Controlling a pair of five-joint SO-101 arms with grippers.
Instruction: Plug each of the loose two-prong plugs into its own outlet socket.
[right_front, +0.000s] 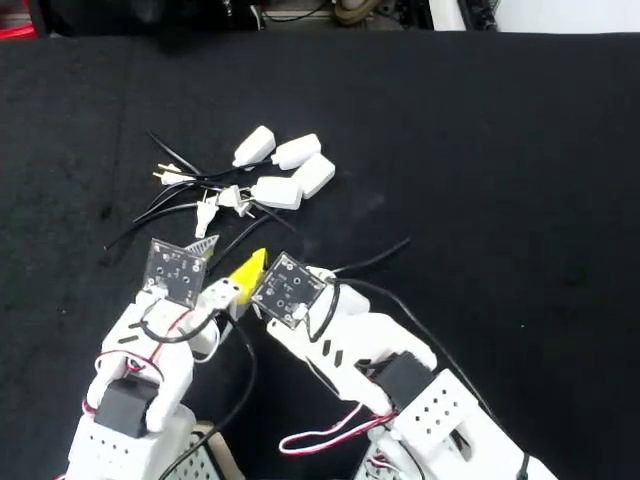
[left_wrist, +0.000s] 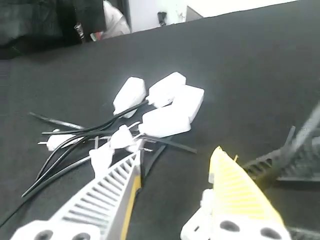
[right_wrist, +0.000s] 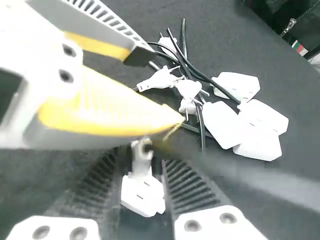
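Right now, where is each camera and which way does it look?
High view: above the table, looking down at the sockets; left arm and right arm at the bottom.
Left wrist view: on the left arm, facing the sockets past the open left gripper.
Right wrist view: on the right arm, facing the sockets past the right gripper, holding a plug.
Shared: both wrist views show the left gripper's yellow finger.

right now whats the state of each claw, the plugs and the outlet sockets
left claw, open, nothing in it
right claw, shut on a white plug
white plug, held off the pile, not plugged in
loose plugs, lying unplugged beside the sockets
outlet sockets, four in a cluster, no plug in any
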